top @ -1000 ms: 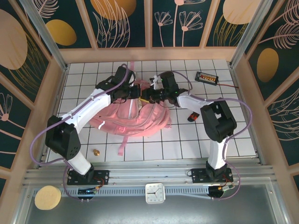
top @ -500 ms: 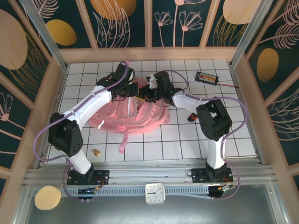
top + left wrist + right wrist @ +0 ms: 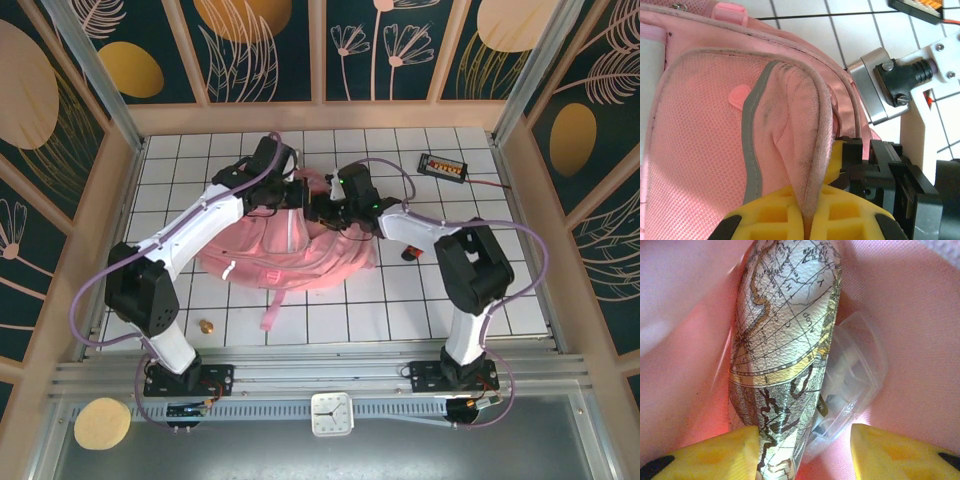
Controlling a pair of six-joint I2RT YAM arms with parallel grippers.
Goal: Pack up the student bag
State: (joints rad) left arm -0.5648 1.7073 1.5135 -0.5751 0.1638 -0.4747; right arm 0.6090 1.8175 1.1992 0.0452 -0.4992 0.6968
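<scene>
bag (image 3: 290, 255) flat on bench (image 3: 500, 300), centre. left end effector (image 3: 805, 215) pinched shut on the opening's rim, lifting it. right end effector (image 3: 805, 450) inside, jaws parted, map-print pouch (image 3: 785, 340) loose against one finger. Insert step looks done; next, I'd pull right straight out, no snagging.

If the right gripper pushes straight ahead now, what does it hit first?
The right gripper would most likely meet the map-printed item first, standing between its jaws inside the student bag. A clear plastic case lies just beside it. Depth is unclear.
</scene>
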